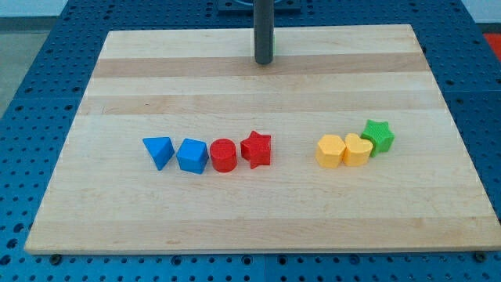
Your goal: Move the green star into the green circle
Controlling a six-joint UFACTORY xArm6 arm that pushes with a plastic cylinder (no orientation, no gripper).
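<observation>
The green star lies right of the board's middle, touching the right side of a yellow heart-like block. My tip rests near the top edge of the board, at the view's top centre, far up and left of the green star. A thin sliver of green shows at the rod's right edge; the rod hides the rest, so I cannot make out its shape. No other green circle is visible.
A second yellow block touches the heart's left side. Further left runs a row: red star, red cylinder, blue cube-like block, blue triangular block. The wooden board sits on a blue perforated table.
</observation>
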